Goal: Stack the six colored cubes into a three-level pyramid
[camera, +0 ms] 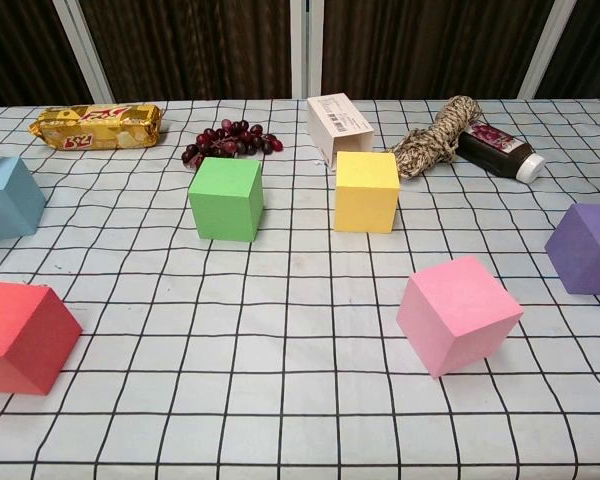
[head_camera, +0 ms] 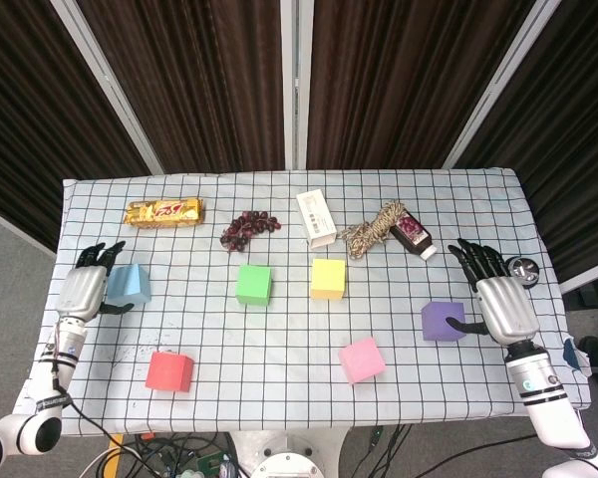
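Observation:
Six cubes lie apart on the checked cloth, none stacked: blue (head_camera: 130, 283) (camera: 8, 196), green (head_camera: 253, 284) (camera: 226, 198), yellow (head_camera: 328, 278) (camera: 366, 190), purple (head_camera: 443, 321) (camera: 588, 248), pink (head_camera: 362, 359) (camera: 458, 313) and red (head_camera: 170, 370) (camera: 20, 335). My left hand (head_camera: 81, 289) hovers just left of the blue cube, fingers spread, holding nothing. My right hand (head_camera: 500, 302) is just right of the purple cube with fingers spread and its thumb in the air, well above the cube. The chest view shows neither hand clearly.
Along the back of the table lie a gold snack bar (head_camera: 165, 211), a bunch of dark grapes (head_camera: 249, 228), a white carton (head_camera: 316, 217), a coil of rope (head_camera: 374, 230) and a small dark bottle (head_camera: 415, 235). Both hands are near the table's side edges.

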You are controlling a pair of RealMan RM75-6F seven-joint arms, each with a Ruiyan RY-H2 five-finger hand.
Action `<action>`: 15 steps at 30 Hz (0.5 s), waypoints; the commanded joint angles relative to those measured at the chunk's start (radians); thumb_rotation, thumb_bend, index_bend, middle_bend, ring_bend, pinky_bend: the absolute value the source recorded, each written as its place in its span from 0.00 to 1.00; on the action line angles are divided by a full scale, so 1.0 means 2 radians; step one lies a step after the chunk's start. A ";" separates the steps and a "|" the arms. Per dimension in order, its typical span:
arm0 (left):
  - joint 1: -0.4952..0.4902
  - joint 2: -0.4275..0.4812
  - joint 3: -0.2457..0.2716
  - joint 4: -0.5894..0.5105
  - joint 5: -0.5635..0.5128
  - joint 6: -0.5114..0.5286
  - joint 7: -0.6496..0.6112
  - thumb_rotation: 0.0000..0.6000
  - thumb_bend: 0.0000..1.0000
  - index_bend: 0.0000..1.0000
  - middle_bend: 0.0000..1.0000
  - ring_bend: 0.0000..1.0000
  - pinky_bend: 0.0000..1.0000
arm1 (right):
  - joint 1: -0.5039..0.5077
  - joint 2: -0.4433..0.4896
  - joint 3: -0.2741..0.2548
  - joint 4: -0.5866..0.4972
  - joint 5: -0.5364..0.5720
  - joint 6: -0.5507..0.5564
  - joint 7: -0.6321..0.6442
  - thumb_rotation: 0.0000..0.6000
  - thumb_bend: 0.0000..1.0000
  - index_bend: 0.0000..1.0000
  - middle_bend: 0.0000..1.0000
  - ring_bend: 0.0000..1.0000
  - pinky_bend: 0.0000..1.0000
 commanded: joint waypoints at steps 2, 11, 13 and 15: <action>0.002 -0.013 -0.003 0.012 -0.003 -0.014 -0.026 1.00 0.00 0.00 0.16 0.00 0.00 | 0.001 0.000 -0.002 0.002 0.007 -0.003 -0.005 1.00 0.01 0.00 0.00 0.00 0.00; -0.009 -0.048 -0.012 0.063 -0.002 -0.023 -0.012 1.00 0.00 0.00 0.23 0.00 0.00 | -0.001 0.004 -0.006 0.002 0.010 -0.001 -0.004 1.00 0.01 0.00 0.00 0.00 0.00; -0.011 -0.053 -0.014 0.070 -0.006 -0.026 -0.004 1.00 0.00 0.00 0.29 0.00 0.00 | -0.001 0.003 -0.005 0.002 0.013 -0.001 -0.004 1.00 0.01 0.00 0.00 0.00 0.00; -0.012 -0.055 -0.015 0.074 -0.008 -0.028 0.002 1.00 0.00 0.00 0.33 0.00 0.00 | 0.000 0.004 -0.007 0.002 0.011 -0.004 -0.001 1.00 0.01 0.00 0.00 0.00 0.00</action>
